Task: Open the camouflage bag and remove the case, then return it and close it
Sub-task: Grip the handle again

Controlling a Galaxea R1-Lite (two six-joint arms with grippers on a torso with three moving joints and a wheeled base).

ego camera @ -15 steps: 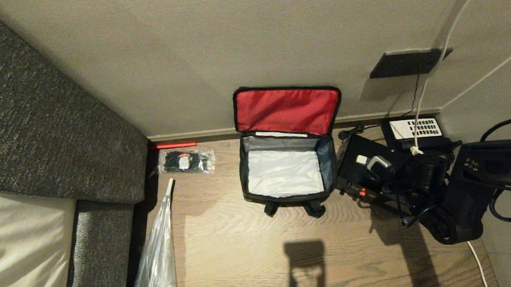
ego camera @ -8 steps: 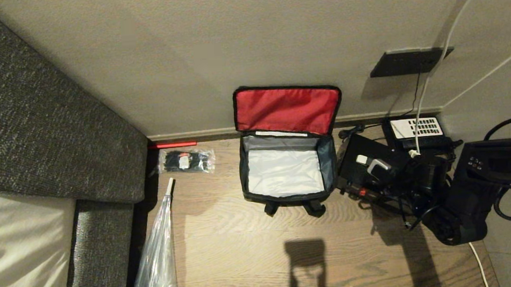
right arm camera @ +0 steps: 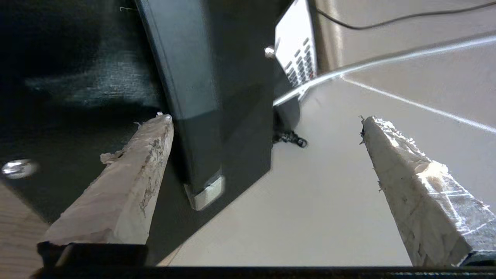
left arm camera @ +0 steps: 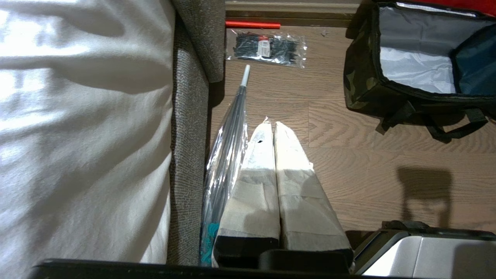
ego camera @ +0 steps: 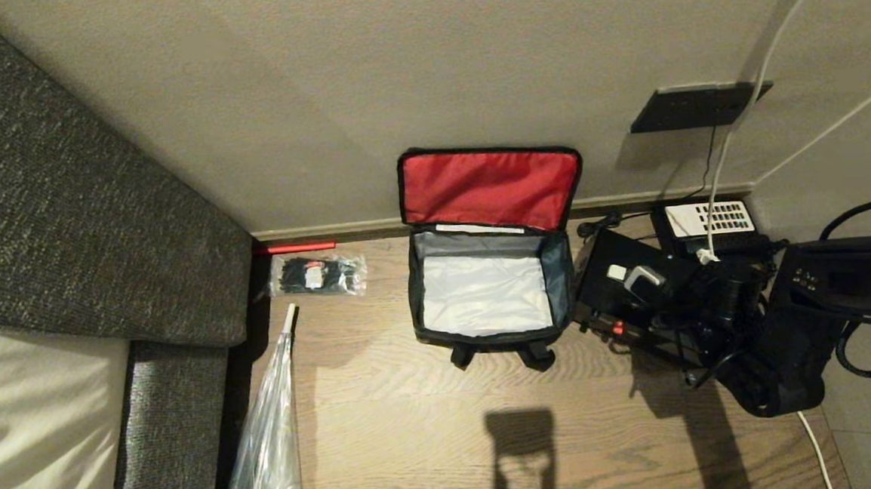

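Fingers (right arm camera: pixel 410 186) spread wide astride the case (right arm camera: pixel 217 97) edge.

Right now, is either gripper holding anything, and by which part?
Nothing is held. The right gripper stands open astride the case edge; the left gripper is shut on nothing.

The boxy green-camouflage fabric bag (ego camera: pixel 488 302) stands open on the wooden floor, its red-lined lid leaning against the wall, silvery interior bare. The flat black rectangular case (ego camera: pixel 619 286) lies just beside it.
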